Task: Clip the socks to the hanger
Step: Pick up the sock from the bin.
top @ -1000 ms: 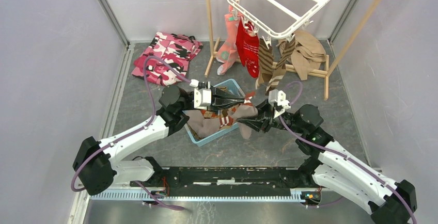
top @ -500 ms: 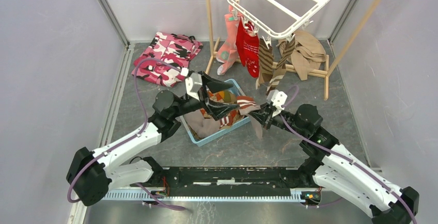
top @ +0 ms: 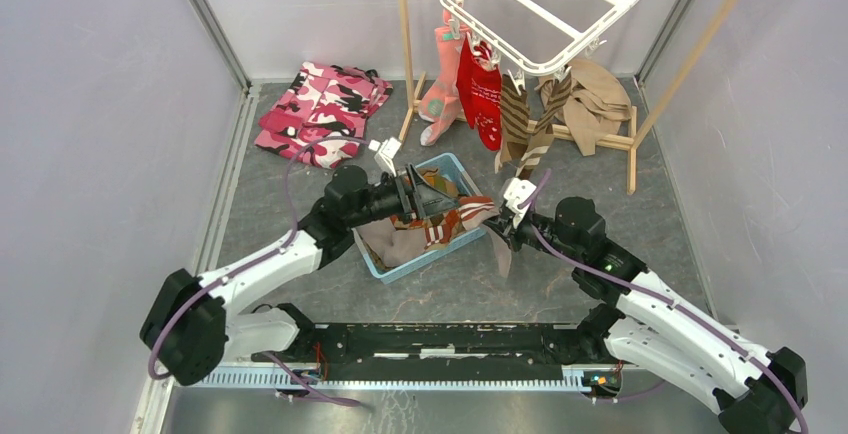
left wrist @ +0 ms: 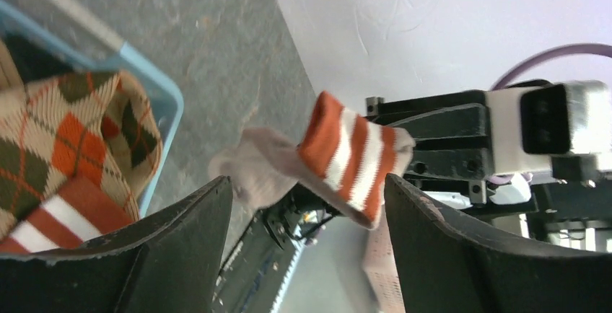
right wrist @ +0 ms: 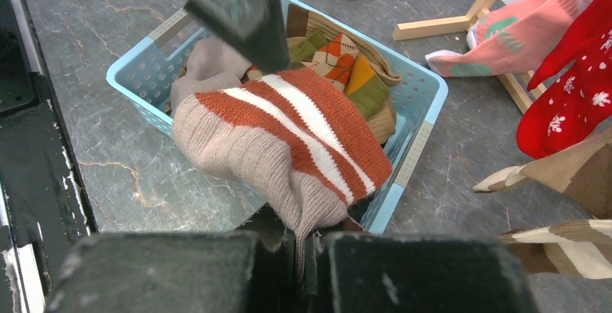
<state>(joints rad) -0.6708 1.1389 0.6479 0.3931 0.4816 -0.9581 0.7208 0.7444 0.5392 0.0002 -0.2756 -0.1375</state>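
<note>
Grey floor [top: 440, 294] | right gripper [right wrist: 312, 244] apparently pinches striped sock [right wrist: 289, 140], contact blurred | left gripper [left wrist: 303, 187] spread

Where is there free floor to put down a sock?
Bare floor: between the pink camouflage garment and the left arm, left of the blue basket; between the right arm and the right wall; a strip between basket and black base rail. Crowded: the basket, where both arms reach, and under the hanging socks.
</note>
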